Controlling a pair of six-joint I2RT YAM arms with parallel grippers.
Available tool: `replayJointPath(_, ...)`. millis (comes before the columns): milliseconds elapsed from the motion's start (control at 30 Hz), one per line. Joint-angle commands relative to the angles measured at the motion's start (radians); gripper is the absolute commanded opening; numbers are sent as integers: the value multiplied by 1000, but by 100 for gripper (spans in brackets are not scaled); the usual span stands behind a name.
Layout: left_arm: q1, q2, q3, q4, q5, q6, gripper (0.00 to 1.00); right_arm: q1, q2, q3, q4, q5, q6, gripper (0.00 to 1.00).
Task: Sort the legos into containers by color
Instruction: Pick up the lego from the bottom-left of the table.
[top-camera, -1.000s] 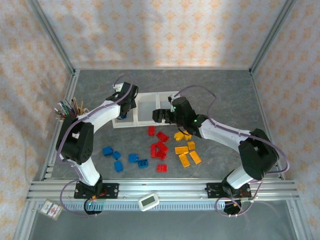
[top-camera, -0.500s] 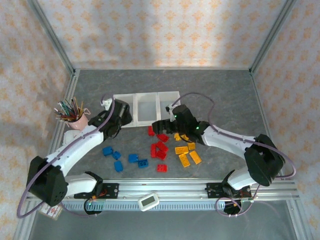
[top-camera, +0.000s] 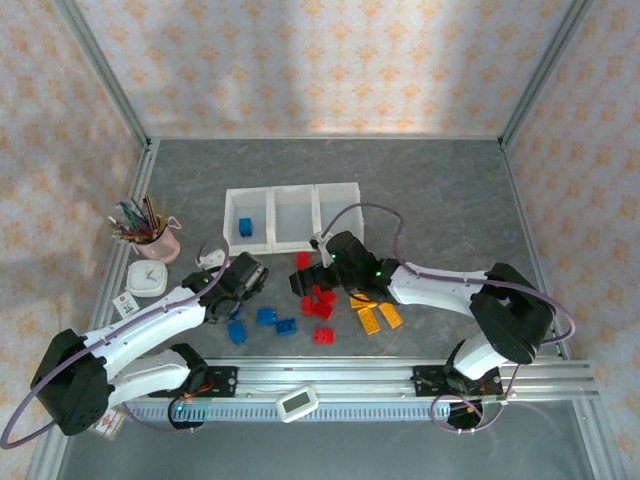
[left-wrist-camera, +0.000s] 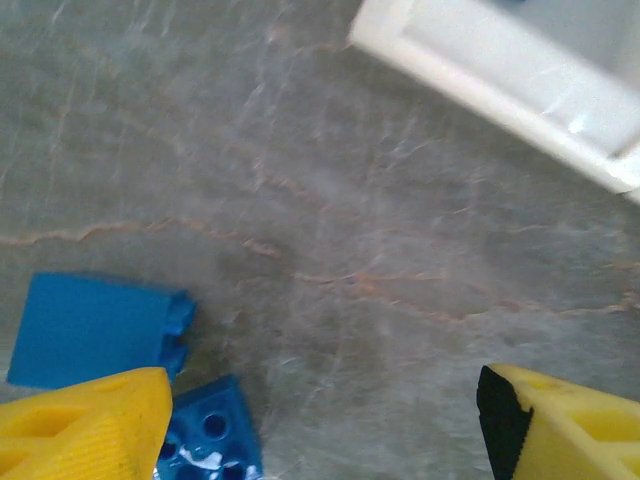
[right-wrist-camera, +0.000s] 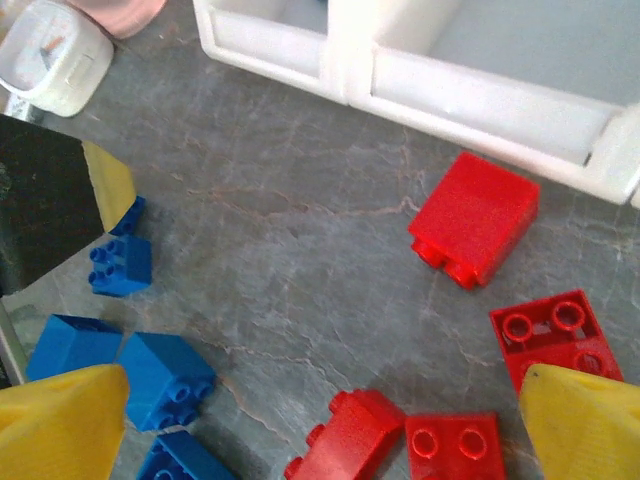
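Step in hand, my read: between picks, both arms lining up on the next brick. One blue lego (top-camera: 245, 227) sits in the left-end bin of the containers (top-camera: 273, 215).

Near side of that left-end bin, the left pincer (top-camera: 240, 290) hangs with jaws wide and nothing between them, over the blue legos (top-camera: 262, 320). Near side of the middle bin, the right pincer (top-camera: 316, 276) is spread full and empty above the red legos (top-camera: 318, 300). The yellow-orange legos (top-camera: 375, 315) lie near side of the right-end bin. All are loose on the worktop (top-camera: 450, 190).

Next move: each pincer drops on one brick, squares its fingers across the flat sides, closes and lifts. Red should go in a bin other than the blue one. The bricks are crowded, so there's a risk of nipping two.

Views:
- Top gives bin contents and the overall colour layout, plus the pink cup (top-camera: 152, 243) left of the containers.
- Left wrist gives brick pose: a studs-up blue brick (left-wrist-camera: 215, 432) right by one fingertip (left-wrist-camera: 80, 420).
- Right wrist shows a tipped red brick (right-wrist-camera: 475, 230) close to the containers' wall, and the white timer (right-wrist-camera: 50, 55).
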Motion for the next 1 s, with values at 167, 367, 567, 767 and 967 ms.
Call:
replayJointPath(167, -12, -15, -77, -23, -23, -146, 83, 6, 26, 0, 30, 29, -23, 100)
replayJointPath(367, -12, -41, -137, 22, -12, -172, 83, 6, 47, 14, 31, 34, -19, 100)
replayJointPath(567, 13, -22, -121, 33, -95, -146, 87, 7, 68, 38, 21, 32, -20, 100)
replayJointPath(767, 157, -11, -140, 151, -50, -13, 87, 6, 75, 50, 14, 44, -19, 100)
replayJointPath(967, 200, 47, -92, 237, -63, 80, 83, 6, 85, 61, 10, 50, -12, 100)
